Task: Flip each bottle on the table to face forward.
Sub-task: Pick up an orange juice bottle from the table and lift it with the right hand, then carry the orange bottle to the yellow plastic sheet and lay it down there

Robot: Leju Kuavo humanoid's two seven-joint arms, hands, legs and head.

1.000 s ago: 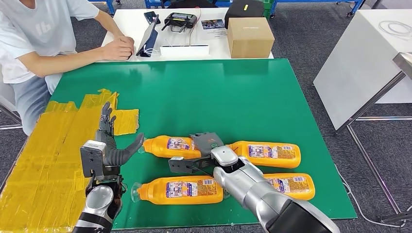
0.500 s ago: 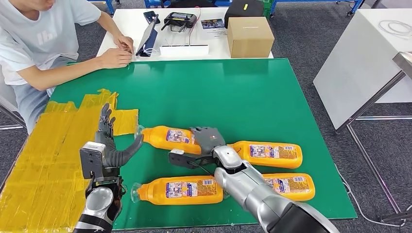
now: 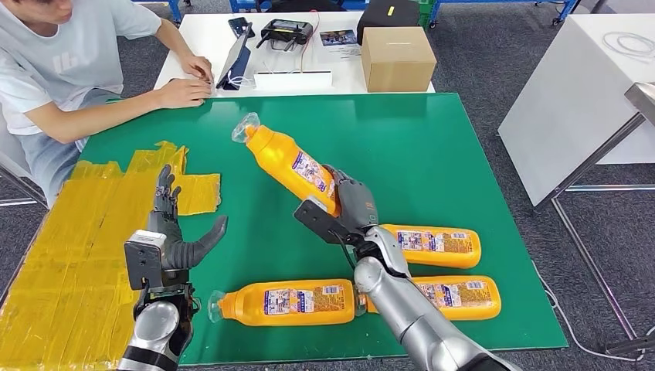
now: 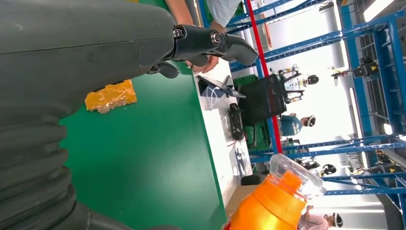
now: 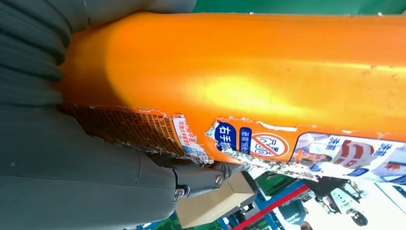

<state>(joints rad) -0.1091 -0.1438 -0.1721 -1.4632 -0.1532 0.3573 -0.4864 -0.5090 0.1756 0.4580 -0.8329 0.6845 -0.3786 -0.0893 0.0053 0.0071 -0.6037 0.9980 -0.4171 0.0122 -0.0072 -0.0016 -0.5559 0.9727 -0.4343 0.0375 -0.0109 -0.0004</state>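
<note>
Overhead, the right hand (image 3: 351, 207) grips a glossy orange bottle (image 3: 290, 161) with a torn label, tilted above the green mat (image 3: 402, 154); the left hand (image 3: 174, 232) is spread empty.

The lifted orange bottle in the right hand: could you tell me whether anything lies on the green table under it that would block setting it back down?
Nothing visible does. The right hand holds the lifted bottle tilted above bare green table; the three other bottles lie nearer the robot, and the open left hand hovers off to the side.
</note>
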